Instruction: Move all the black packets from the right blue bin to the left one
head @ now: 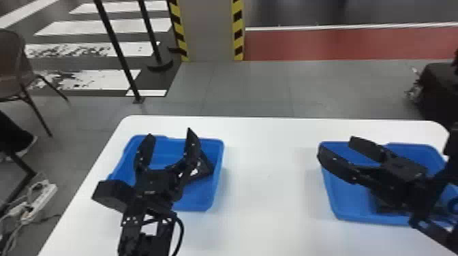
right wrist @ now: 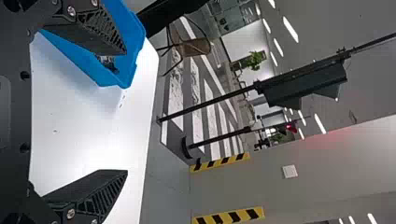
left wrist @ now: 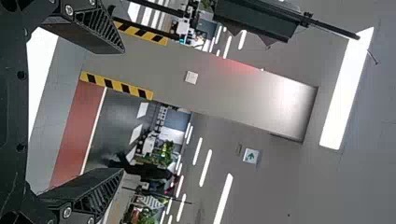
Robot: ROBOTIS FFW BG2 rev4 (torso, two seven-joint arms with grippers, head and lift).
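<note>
Over right blue bin (head: 344,194), your right gripper (head: 336,145) gapes; arm (head: 422,201) half-masking black packet (head: 388,207) invites missed grasp. Left gripper (head: 169,132), fingers apart, well left.

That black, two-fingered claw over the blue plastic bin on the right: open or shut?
Open: the right gripper has its two flat black fingers well apart in both the head and right wrist views, nothing held between them.

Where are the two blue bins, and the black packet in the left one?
Left blue bin (head: 193,204), head view: its near wall.
Right blue bin (head: 334,197), head view: its left wall.
Black packet (head: 207,166), head view: its right part.
</note>
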